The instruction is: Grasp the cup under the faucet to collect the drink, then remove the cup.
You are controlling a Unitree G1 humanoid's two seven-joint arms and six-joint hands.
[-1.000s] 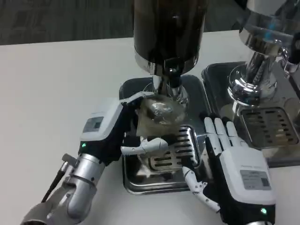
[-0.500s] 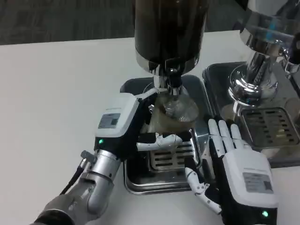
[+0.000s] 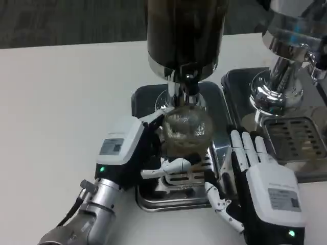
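Cup [image 3: 185, 130], clear plastic, seemingly ribbed, held by left hand [image 3: 134, 150], under faucet [image 3: 188, 88]

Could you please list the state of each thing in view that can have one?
Cup: upright under the faucet, held by the left robot hand.
Faucet: above the cup; flow not discernible.
Left robot hand: gripping the cup.
Right robot hand: open, fingers apart, holding nothing.

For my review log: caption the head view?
Left hand holds cup under faucet; right hand open.
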